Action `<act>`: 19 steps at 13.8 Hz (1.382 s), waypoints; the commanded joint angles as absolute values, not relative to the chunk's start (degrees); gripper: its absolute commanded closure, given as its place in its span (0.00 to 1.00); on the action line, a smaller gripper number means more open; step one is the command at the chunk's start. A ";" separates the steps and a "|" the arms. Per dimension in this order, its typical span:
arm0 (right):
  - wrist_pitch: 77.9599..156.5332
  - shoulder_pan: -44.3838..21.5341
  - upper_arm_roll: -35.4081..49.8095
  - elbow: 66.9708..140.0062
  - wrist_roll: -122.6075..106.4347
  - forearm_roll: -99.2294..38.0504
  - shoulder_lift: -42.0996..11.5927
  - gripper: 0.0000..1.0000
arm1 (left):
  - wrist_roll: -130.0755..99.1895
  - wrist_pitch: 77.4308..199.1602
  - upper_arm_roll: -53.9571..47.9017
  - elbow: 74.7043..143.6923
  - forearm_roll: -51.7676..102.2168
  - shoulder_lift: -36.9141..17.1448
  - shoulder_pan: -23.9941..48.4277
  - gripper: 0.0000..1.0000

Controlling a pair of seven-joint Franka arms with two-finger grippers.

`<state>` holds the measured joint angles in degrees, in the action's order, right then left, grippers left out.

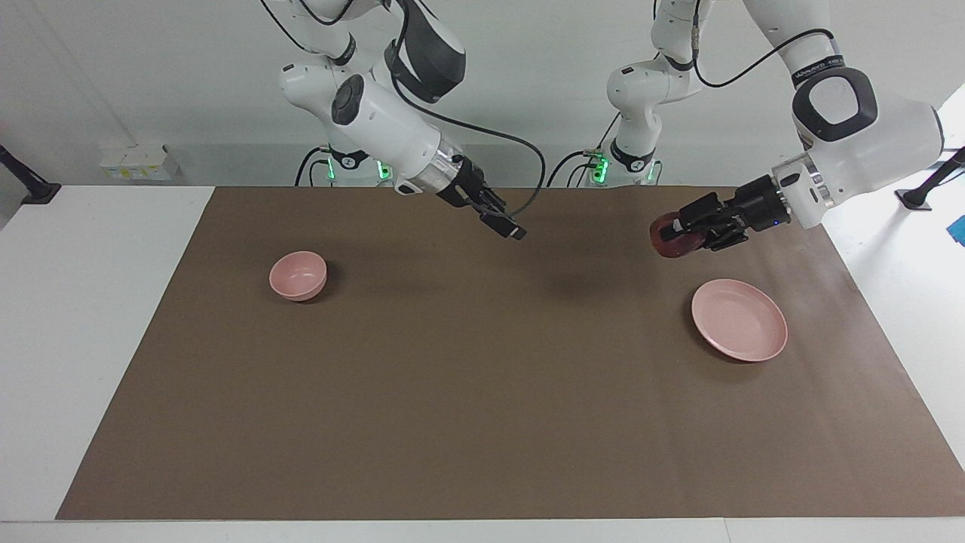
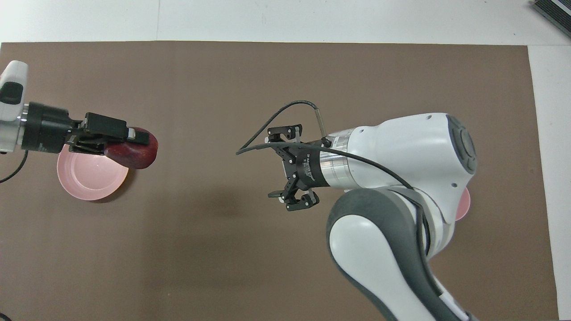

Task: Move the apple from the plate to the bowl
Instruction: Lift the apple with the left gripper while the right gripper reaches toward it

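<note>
High facing view across table, steep overhead view, both sharing brown mat (image 1: 482, 377)

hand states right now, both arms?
Left hand: closed on the apple, in the air.
Right hand: open, holding nothing, over the mat.

No legible text, brand, number or sign in either view. Left arm's dark forearm band (image 1: 816, 69), upper right of the facing view, carries white lettering, too small to read. Right arm's black wrist collar (image 2: 308, 169), centre of the overhead view, bears small white print, likewise unreadable.
</note>
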<state>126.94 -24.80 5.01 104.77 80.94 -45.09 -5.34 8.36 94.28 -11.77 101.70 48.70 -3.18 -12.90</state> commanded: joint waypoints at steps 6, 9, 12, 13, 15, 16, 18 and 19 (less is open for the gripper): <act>136.84 -28.74 5.01 103.71 97.27 -50.10 -6.42 0.00 | 9.49 95.26 -11.60 106.96 57.22 1.84 -8.19 1.00; 137.11 -29.88 5.01 103.36 101.42 -50.45 -6.68 0.00 | 13.52 98.88 -11.60 109.59 57.30 3.42 -4.05 1.00; 137.02 -29.88 5.01 103.36 101.60 -50.45 -6.68 0.00 | 16.96 99.58 -11.60 109.95 57.74 3.69 -2.39 1.00; 137.02 -29.88 5.01 103.36 101.60 -50.45 -6.68 0.00 | 17.48 100.28 -11.51 110.39 57.74 3.78 -1.76 1.00; 137.02 -29.97 5.01 103.36 101.60 -50.45 -6.68 0.00 | 18.45 100.72 -11.51 110.57 57.66 3.78 -0.97 1.00; 136.93 -29.97 5.01 103.36 101.60 -50.45 -6.68 0.00 | 18.98 100.64 -11.51 110.65 57.66 3.78 -0.44 1.00; 136.93 -29.97 5.01 103.36 101.60 -50.45 -6.68 0.00 | 19.16 100.90 -11.51 110.74 57.66 3.87 0.18 1.00; 136.93 -29.97 5.01 103.36 101.60 -50.45 -6.68 0.00 | 19.25 100.99 -11.51 110.74 57.66 3.87 0.26 1.00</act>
